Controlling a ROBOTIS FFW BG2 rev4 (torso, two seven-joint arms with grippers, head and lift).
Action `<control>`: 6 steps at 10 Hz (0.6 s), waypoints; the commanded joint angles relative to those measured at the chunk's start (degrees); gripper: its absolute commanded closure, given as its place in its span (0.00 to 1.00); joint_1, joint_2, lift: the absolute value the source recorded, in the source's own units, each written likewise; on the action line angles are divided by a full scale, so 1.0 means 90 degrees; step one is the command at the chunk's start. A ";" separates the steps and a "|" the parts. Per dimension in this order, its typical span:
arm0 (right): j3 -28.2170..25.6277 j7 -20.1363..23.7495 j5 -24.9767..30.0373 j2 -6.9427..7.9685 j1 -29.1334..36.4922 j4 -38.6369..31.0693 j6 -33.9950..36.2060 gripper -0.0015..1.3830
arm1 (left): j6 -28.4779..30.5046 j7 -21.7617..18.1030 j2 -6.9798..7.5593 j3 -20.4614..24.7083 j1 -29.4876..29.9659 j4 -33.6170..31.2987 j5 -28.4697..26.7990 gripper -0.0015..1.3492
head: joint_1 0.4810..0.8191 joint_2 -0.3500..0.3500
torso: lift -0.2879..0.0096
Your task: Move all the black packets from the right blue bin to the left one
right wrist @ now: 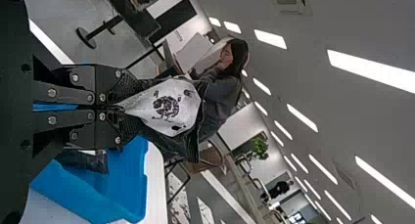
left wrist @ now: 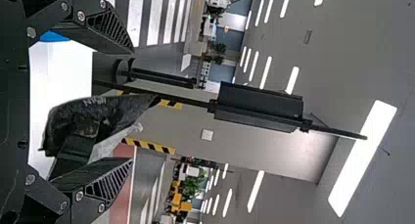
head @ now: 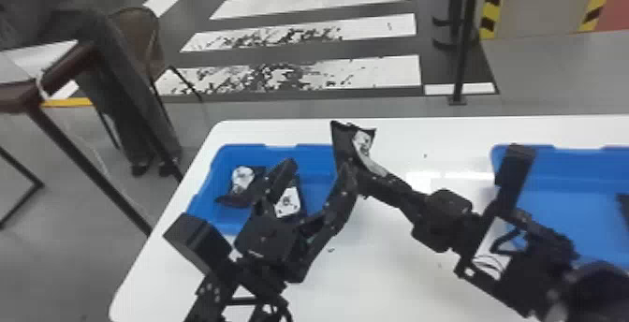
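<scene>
Head view, left gripper [head: 319,169], jaws parted, right gripper [head: 366,176], jaws clenching crinkled black packet [head: 344,142]

The white table [head: 379,269] carries the left blue bin [head: 206,215] and, well apart, the right blue bin [head: 575,169].

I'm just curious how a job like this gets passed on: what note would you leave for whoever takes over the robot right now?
Left gripper: open, holding nothing, over the left blue bin.
Right gripper: shut on a black packet, held up by that bin's right side.
Done: two black packets, one beside the other, are in the left bin.
To do: the held packet has yet to go in. A dark item at the right blue bin, cut off by the view's edge, may be another packet; check there.
</scene>
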 commanded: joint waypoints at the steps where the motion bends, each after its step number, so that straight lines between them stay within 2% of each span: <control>1: 0.0248 -0.0001 -0.0062 -0.0025 -0.0078 0.0011 -0.0035 0.81 | 0.0092 -0.0011 0.0017 -0.0033 -0.0014 0.0000 0.0008 0.20 | 0.63 0.90 | 0.50; 6: 0.0692 -0.0011 -0.0227 -0.0094 -0.0125 -0.0099 -0.0160 0.81 | 0.0155 -0.0040 0.0017 -0.0046 -0.0061 0.0093 0.0046 0.20 | 0.63 0.94 | 0.50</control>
